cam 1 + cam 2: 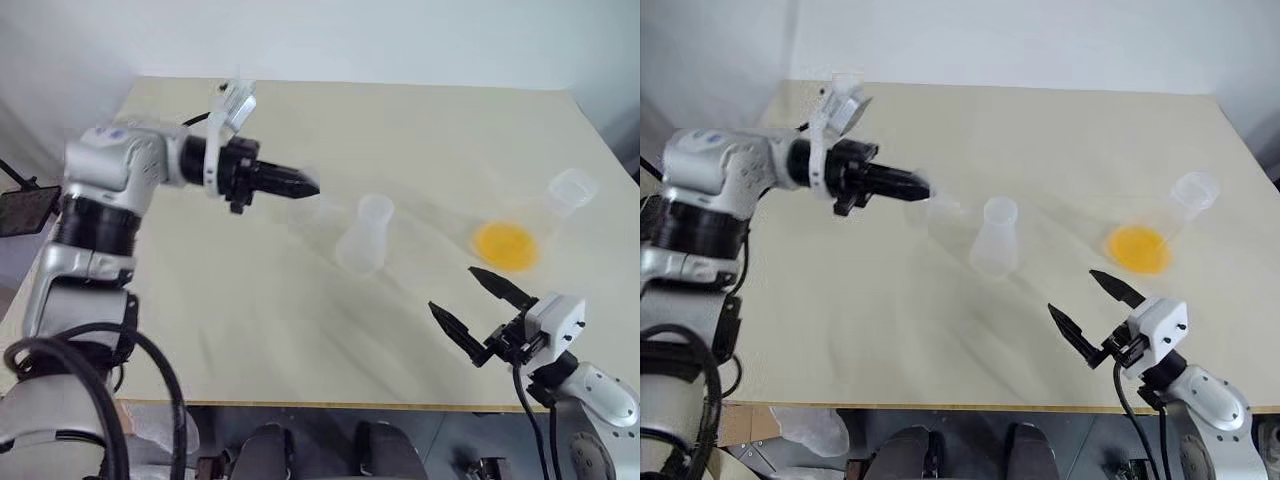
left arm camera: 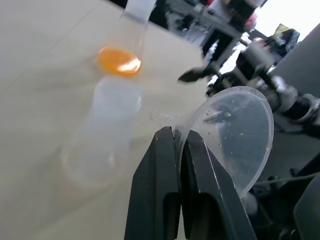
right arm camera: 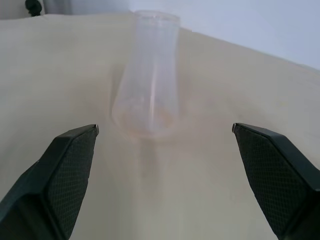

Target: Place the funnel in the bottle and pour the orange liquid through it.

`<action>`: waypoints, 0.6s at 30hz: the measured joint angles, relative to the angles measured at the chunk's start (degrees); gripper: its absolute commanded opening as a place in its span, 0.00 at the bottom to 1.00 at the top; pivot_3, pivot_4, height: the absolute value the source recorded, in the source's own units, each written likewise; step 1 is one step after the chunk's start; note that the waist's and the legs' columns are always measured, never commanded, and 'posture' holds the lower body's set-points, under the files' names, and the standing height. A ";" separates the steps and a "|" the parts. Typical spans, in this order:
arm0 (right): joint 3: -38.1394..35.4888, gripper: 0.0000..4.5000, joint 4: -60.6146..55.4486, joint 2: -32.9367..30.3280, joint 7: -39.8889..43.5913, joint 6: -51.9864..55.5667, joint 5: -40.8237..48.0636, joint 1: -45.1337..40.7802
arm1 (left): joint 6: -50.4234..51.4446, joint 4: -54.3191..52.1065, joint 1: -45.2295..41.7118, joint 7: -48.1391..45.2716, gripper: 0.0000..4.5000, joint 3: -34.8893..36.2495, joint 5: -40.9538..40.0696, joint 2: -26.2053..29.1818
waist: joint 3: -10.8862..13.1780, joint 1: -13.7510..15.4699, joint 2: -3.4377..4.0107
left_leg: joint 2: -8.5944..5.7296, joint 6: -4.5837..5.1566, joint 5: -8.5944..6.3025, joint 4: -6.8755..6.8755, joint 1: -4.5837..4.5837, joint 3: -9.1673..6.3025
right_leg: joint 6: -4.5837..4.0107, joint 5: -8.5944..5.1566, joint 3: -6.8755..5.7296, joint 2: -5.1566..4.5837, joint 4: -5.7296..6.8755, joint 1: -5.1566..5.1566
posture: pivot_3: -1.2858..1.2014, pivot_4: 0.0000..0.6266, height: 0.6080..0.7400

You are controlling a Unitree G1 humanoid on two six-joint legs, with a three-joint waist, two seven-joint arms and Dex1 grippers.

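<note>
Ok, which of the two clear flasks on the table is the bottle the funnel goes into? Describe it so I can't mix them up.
Start at the middle of the beige table. The bottle stands there upright and empty, just beyond the funnel pinched in the shut left gripper. The larger flask sits toward the table's right edge and holds the orange liquid in its base.

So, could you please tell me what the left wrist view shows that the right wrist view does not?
The left wrist view has the left claw shut on the rim of the clear funnel, with the orange liquid in the larger flask beyond, and the right claw in the distance. The right wrist view has the right claw's open fingers seen from close by. Both include the empty bottle standing on the beige table.
</note>
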 measured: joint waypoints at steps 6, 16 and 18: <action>2.28 1.00 -1.01 2.18 -1.99 -0.33 -1.60 0.87 | -3.42 8.91 -5.44 -0.65 0.01 -1.85 5.66 -6.13 | 0.00 0.07 0.01 | 0.00 0.00 0.00 0.01 0.01 0.02 | 0.00 0.00 0.03 0.00 0.01 -0.01 | 0.52 0.24 1.00; 4.86 1.00 -1.03 4.39 -3.92 -1.62 -3.61 1.20 | -8.66 19.75 -9.94 -0.12 0.01 -4.09 15.11 -12.58 | 0.01 0.11 0.00 | -0.01 0.00 0.00 0.01 -0.07 0.01 | 0.00 0.00 0.00 0.00 0.00 -0.07 | 0.52 0.24 1.00; 5.86 1.00 -1.03 4.61 -4.12 -1.64 -3.90 1.17 | -9.45 21.17 -10.04 -0.63 0.01 -4.59 16.60 -13.95 | 0.01 0.10 0.00 | -0.01 0.01 0.00 0.03 -0.07 0.01 | 0.00 0.00 0.00 0.00 0.00 -0.07 | 0.52 0.24 1.00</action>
